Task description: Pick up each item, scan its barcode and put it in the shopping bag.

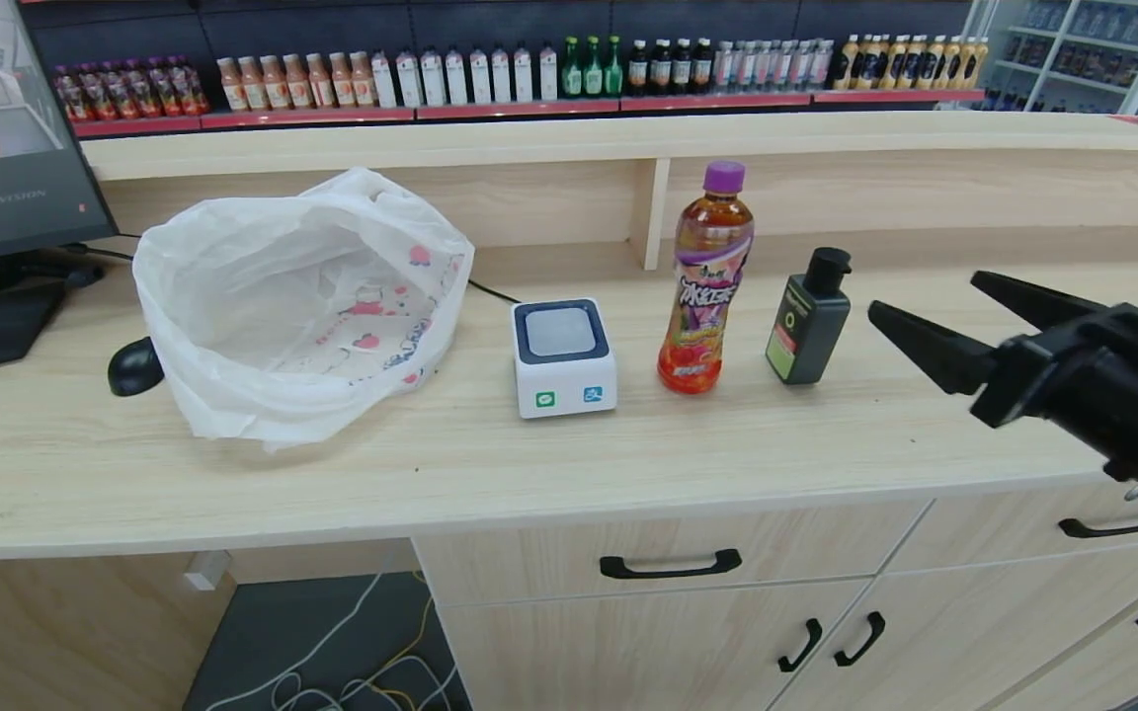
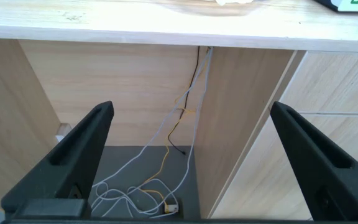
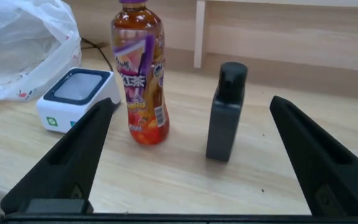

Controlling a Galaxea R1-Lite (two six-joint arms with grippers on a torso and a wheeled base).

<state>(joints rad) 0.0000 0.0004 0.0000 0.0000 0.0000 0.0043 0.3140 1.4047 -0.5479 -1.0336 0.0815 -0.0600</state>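
Note:
An orange drink bottle with a purple cap (image 1: 704,281) (image 3: 140,73) stands upright on the wooden counter. A dark pump bottle (image 1: 809,318) (image 3: 226,113) stands just to its right. Left of them sits a white barcode scanner box (image 1: 564,357) (image 3: 76,99), and further left an open white shopping bag (image 1: 300,296) (image 3: 23,43). My right gripper (image 1: 934,321) (image 3: 191,162) hovers open to the right of the pump bottle, with nothing between its fingers. My left gripper (image 2: 191,162) hangs open above the counter level, facing the cavity under the counter.
A black mouse (image 1: 134,366) and a monitor (image 1: 6,128) stand at the counter's far left. A raised shelf ledge (image 1: 628,138) runs behind the items. Drawers with black handles (image 1: 670,567) sit below the counter. Loose cables (image 2: 166,168) hang in the cavity.

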